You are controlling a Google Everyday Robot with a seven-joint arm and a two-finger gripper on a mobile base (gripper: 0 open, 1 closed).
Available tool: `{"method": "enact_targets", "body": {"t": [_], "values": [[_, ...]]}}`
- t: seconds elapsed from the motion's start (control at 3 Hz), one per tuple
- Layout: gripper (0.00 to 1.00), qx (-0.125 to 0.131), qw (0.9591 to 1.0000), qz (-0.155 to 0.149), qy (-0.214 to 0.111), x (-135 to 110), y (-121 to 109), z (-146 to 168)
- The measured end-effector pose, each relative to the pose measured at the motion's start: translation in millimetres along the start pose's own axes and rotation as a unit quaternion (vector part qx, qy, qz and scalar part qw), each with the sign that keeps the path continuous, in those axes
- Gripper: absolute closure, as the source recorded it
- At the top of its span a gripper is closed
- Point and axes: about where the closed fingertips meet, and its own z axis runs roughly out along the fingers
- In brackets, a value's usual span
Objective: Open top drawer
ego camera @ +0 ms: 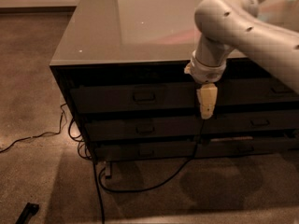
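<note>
The top drawer [107, 98] is the uppermost dark front in the low cabinet, and it sits flush and closed. Its small rectangular pull handle [144, 96] is at the centre. My gripper [207, 112] hangs pointing down from the cream arm [233, 27]. It is in front of the top drawer's front, to the right of the handle and about level with the drawer's lower edge. It holds nothing that I can see.
The cabinet has a glossy grey top [140, 27] and two more drawers [117, 127] below the top one. Another handle [280, 90] shows at the right. Black cables [140, 186] trail on the floor by the cabinet's foot. A small dark object [27, 212] lies at bottom left.
</note>
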Motion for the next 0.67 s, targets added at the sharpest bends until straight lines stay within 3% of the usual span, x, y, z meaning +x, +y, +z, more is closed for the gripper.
{"method": "enact_targets", "body": {"t": [0.67], "values": [[0.00, -0.009, 0.9964, 0.051, 0.067, 41, -37, 48]]}}
